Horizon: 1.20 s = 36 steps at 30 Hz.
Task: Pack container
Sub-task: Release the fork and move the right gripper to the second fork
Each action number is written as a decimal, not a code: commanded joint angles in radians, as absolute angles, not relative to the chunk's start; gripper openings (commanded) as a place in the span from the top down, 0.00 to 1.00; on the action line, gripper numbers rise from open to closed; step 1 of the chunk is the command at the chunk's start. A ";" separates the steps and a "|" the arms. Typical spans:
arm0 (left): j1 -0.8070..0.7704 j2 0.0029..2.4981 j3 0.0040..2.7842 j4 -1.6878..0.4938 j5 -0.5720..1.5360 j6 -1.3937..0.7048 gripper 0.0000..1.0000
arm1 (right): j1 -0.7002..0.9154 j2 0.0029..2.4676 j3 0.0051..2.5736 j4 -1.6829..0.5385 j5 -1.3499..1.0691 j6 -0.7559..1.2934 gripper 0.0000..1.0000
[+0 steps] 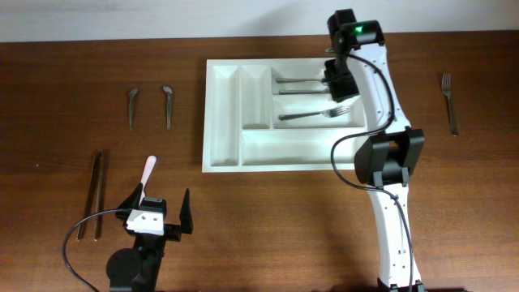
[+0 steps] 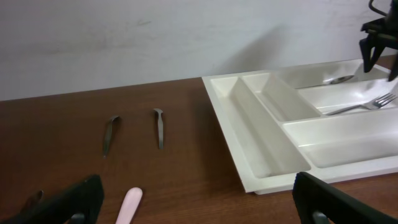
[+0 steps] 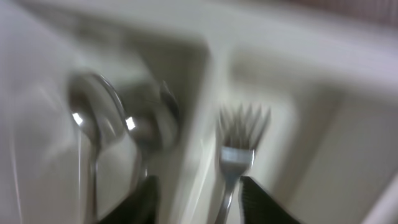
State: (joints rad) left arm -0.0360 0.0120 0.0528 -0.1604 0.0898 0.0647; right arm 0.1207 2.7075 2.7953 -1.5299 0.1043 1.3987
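Observation:
The white cutlery tray (image 1: 223,122) lies at the table's middle back. Two spoons (image 1: 300,81) lie in its top long compartment and a fork (image 1: 316,114) in the middle one; the bottom one and the two narrow ones look bare. My right gripper (image 1: 336,81) hovers over the tray's right end, open and empty. The blurred right wrist view shows its fingers (image 3: 199,199) astride the divider, with the spoon bowls (image 3: 93,118) to the left and the fork (image 3: 239,143) to the right. My left gripper (image 1: 158,212) is open near the front left, just in front of a pink utensil (image 1: 148,172).
Two spoons (image 1: 133,105) (image 1: 168,104) lie left of the tray. A pair of chopsticks (image 1: 96,193) lies at the far left. A fork (image 1: 448,104) lies at the far right. In the left wrist view the pink handle (image 2: 130,205) sits between my open fingers (image 2: 199,205).

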 commanded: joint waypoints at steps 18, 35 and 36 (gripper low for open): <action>-0.029 0.005 0.046 -0.157 0.083 0.081 0.01 | -0.130 2.661 2.924 -1.468 0.166 0.159 0.01; -0.029 0.005 0.046 -0.157 0.083 0.081 0.01 | -0.460 2.672 2.909 -1.449 -0.056 -0.357 0.01; -0.029 0.005 0.046 -0.157 0.083 0.081 0.01 | -0.467 2.677 2.907 -1.449 -0.056 -0.360 0.01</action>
State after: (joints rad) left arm -0.0360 0.0120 0.0528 -0.1604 0.0898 0.0647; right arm -0.4652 2.7068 2.9097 -1.4548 -0.0212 -0.2531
